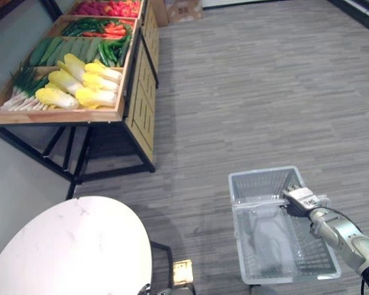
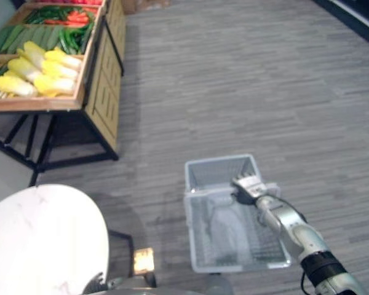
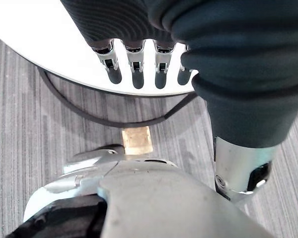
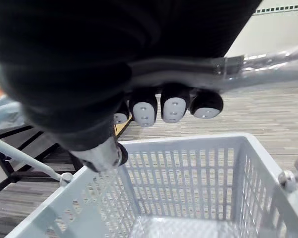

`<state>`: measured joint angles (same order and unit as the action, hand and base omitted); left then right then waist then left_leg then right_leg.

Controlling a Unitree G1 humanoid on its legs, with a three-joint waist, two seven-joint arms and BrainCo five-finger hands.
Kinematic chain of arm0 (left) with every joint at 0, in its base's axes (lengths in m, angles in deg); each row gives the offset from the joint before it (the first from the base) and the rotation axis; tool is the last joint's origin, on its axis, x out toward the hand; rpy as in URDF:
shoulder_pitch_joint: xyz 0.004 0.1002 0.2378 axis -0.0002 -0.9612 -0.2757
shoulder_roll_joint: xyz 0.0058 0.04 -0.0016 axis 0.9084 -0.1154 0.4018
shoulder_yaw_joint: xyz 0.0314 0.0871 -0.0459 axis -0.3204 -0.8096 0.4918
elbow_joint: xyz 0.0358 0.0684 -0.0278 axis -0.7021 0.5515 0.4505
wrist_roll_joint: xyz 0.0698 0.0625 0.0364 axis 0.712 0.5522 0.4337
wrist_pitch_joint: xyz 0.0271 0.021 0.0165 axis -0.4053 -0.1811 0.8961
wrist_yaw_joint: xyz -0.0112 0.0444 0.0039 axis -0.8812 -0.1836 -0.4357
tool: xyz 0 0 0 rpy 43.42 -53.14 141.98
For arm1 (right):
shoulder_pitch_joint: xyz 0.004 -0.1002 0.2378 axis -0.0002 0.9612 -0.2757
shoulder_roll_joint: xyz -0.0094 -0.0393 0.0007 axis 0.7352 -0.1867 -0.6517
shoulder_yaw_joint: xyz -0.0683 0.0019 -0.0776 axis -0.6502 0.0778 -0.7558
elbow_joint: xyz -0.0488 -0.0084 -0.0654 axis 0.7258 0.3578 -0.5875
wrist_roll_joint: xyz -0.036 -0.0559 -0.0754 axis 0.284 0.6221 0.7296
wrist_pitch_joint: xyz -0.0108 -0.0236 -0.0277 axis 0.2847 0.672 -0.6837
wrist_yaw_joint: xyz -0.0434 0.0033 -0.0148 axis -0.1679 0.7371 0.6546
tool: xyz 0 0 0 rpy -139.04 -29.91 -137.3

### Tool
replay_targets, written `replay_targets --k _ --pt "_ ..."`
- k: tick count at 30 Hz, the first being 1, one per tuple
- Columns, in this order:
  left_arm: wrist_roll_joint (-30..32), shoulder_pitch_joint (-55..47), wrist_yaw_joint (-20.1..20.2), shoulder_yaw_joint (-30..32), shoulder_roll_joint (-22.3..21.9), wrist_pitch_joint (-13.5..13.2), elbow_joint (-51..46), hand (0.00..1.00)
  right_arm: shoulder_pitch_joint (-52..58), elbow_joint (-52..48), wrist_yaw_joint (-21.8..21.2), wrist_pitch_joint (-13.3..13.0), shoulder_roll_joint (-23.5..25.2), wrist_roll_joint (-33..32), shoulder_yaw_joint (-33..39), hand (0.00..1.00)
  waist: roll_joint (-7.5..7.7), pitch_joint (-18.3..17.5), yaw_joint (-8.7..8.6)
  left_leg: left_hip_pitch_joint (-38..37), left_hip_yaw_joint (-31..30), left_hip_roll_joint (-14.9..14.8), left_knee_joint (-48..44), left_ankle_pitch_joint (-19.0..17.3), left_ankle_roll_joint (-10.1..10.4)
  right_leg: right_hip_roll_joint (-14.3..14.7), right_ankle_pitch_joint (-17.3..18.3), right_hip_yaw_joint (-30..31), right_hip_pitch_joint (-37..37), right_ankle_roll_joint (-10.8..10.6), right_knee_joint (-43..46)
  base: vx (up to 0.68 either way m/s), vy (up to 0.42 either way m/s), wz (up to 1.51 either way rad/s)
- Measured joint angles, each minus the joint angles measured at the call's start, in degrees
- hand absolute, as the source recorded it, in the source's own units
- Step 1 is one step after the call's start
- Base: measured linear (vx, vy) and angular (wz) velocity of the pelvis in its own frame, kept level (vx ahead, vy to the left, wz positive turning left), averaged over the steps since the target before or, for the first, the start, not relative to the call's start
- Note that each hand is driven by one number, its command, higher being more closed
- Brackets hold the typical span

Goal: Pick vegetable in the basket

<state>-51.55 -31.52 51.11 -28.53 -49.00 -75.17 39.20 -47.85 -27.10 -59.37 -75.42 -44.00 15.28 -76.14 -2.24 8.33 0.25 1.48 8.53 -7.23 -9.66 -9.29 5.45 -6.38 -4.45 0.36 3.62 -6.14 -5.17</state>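
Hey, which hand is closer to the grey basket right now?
Right. The right hand is curled round the basket by its handle; the left hand hangs open by the white round table, away from the basket.

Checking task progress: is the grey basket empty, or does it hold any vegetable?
Empty: the basket, its handle in the right hand, shows a bare floor; the vegetables lie on the stand.
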Motion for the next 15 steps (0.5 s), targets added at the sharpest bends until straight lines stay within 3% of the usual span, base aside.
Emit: replay_targets --k 2,4,6,7,8,9,10,11,12,14,15 --pt "0.11 -0.15 0.19 -1.02 0.54 -0.01 -0.71 0.0 2.71 0.6 -0.01 0.86 2.6 0.01 3.88 1.0 0.88 0.31 0.13 -0.93 -0.69 1.13 -0.11 -2.73 -1.12 -0.88 5.25 0.51 4.05 -1.04 10.53 -0.01 0.128 0.04" --pt "0.12 -0.26 0.2 -2.55 1.48 0.02 -0.62 0.0 4.6 0.57 -0.01 1.09 3.92 0.09 5.68 1.0 1.89 0.44 -0.38 -1.78 -1.69 2.8 -0.59 -4.28 -1.77 -2.5 7.23 0.69 7.47 -1.37 20.36 -0.01 0.114 0.04" --pt "0.12 -0.25 0.19 -4.39 2.42 0.01 -0.64 0.0 5.46 0.33 0.19 1.84 4.75 0.07 6.83 1.0 2.7 0.93 -0.64 -2.93 -1.5 3.69 -1.28 -5.42 -3.14 -3.23 5.03 1.9 15.59 0.7 37.94 0.0 0.105 -0.09" --pt "0.12 -0.24 0.19 -5.32 3.24 0.01 -0.66 0.0 5.48 0.34 0.16 2.06 5.45 0.07 7.48 1.0 3.1 1.31 -1.35 -4.3 -1.68 3.85 -1.68 -5.91 -4.06 -3.63 2.12 1.94 17.86 2.25 44.25 0.1 0.12 0.09" --pt "0.14 -0.04 0.2 -5.92 3.83 0.02 -0.71 0.0 5.48 0.43 0.36 2.08 6.67 0.07 8.52 1.0 2.77 2.1 -1.83 -6.11 -2.25 3.69 -1.64 -6.37 -4.73 -3.74 -0.97 1.8 19.61 2.48 48.85 0.12 0.103 0.14" --pt "0.15 0.29 0.23 -6.09 4.09 0.01 -0.81 0.0 5.54 0.69 0.8 2.14 7.28 0.05 8.69 1.0 2.74 2.33 -2.25 -6.7 -2.57 3.64 -1.55 -6.66 -5.07 -3.67 -0.42 1.55 20.45 2.5 50.54 0.13 0.05 0.23" --pt "0.15 0.48 0.19 -6.5 4.45 0.04 -0.79 0.0 5.37 1.35 1.76 1.96 7.92 0.05 8.95 1.0 3.48 2.4 -3.03 -7.1 -3.07 3.44 -1.5 -7.14 -5.4 -3.37 3.05 0.05 21.04 3.08 49.33 0.12 0.023 0.22" --pt "0.14 0.71 0.18 -6.49 4.58 0.04 -0.79 0.0 5.23 1.86 1.87 1.86 8.0 0.05 8.97 1.0 3.75 2.36 -3.1 -7.21 -3.28 3.24 -1.41 -7.37 -5.34 -3.13 4.15 -0.72 21.12 3.43 46.82 0.21 -0.006 0.25" --pt "0.12 1.38 0.15 -6.34 4.79 0.07 -0.82 0.0 5.13 2.99 2.06 1.71 8.14 0.05 9.33 1.0 3.73 2.39 -3.1 -7.27 -3.9 2.56 -1.0 -7.72 -5.13 -1.71 4.39 -2.58 20.7 3.83 38.64 0.27 -0.051 0.25" --pt "0.15 2.55 -0.02 -6.22 4.56 0.08 -1.6 0.0 5.21 5.02 2.15 1.77 8.58 0.06 10.88 1.0 3.73 2.4 -3.37 -8.07 -4.68 2.18 1.29 -6.95 -3.77 -0.29 2.08 -2.91 18.98 1.06 16.31 0.38 -0.112 0.37" --pt "0.15 2.64 -0.13 -5.99 4.54 0.03 -2.03 0.0 5.23 5.13 2.15 2.06 8.57 0.06 11.09 1.0 4.02 2.48 -3.36 -8.78 -4.87 2.38 1.98 -6.98 -3.47 -0.36 1.65 -2.36 18.48 0.42 11.67 0.44 -0.177 0.47"
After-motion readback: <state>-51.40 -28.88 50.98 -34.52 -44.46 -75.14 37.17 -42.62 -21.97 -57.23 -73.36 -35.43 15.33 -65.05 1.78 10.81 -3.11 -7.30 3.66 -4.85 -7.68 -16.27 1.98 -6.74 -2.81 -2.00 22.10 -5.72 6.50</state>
